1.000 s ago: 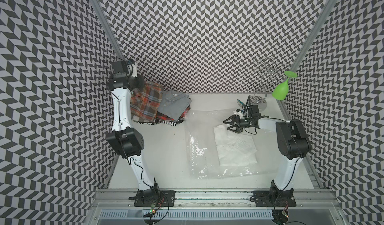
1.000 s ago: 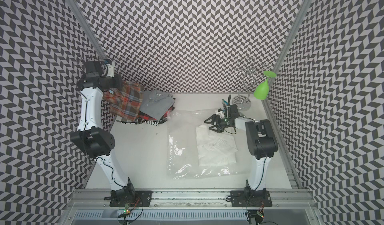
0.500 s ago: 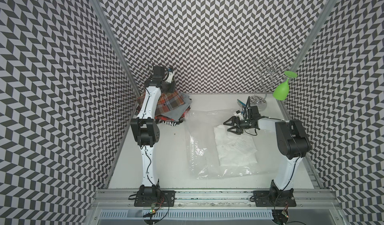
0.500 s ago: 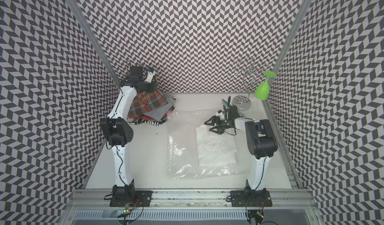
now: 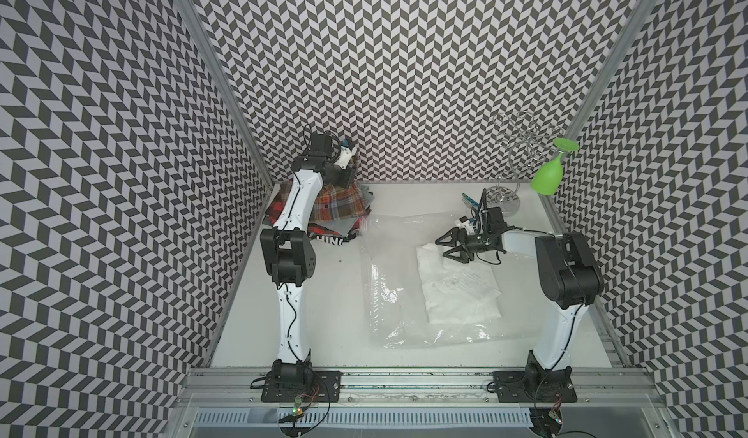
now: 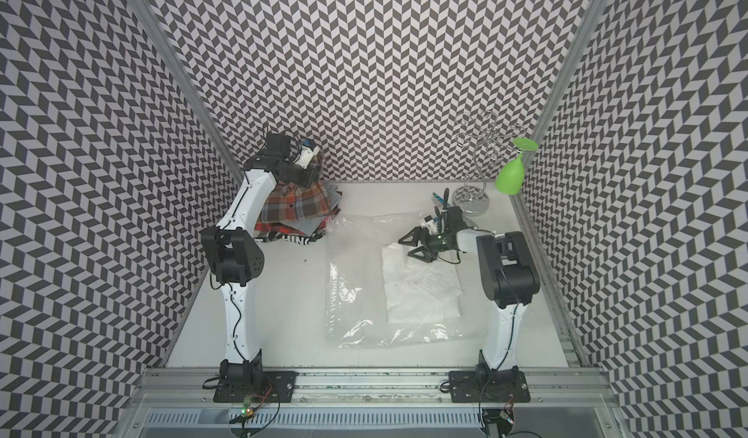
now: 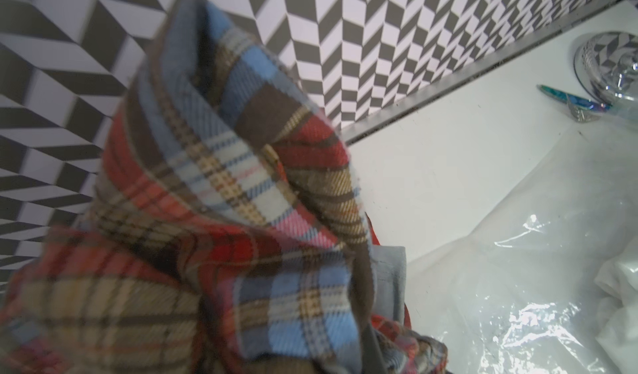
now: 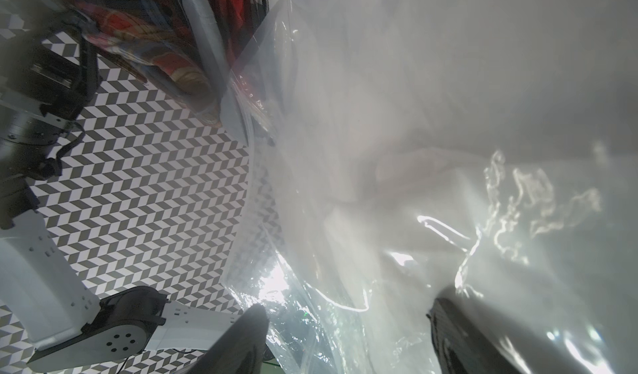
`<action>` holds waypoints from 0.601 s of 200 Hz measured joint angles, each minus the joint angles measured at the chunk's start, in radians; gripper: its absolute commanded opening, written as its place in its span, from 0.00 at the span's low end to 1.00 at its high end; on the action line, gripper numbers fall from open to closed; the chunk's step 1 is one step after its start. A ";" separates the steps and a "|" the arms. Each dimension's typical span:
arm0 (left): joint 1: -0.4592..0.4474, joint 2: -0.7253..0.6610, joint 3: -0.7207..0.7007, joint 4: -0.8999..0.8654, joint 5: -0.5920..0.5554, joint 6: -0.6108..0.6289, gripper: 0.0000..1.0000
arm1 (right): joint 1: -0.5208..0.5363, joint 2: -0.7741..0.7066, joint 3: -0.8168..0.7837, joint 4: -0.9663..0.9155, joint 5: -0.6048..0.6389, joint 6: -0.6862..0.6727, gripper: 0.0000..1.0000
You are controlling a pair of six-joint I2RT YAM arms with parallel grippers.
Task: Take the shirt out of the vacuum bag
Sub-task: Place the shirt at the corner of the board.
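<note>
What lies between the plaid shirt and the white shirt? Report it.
Between the plaid shirt and the white shirt lies only the vacuum bag's empty, crinkled clear part; both top views show it.

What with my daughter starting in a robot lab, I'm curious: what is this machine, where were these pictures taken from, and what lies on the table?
Two white robot arms stand at the table's near edge, each ending in a two-fingered tool. Two pictures look down from above, side by side; two come from small cameras on the arms' wrists. On the table lies a clear plastic bag with a folded white shirt inside; a pile of clothes sits in the far left corner. The left tool is shut and seems to hold up a plaid shirt over that pile; its wrist camera sees mostly that cloth. The right tool is open and empty at the bag's far end, by the white shirt.
</note>
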 measured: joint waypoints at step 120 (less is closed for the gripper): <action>0.042 -0.280 -0.234 0.199 -0.005 -0.233 0.99 | 0.000 0.000 0.023 -0.029 0.022 -0.024 0.77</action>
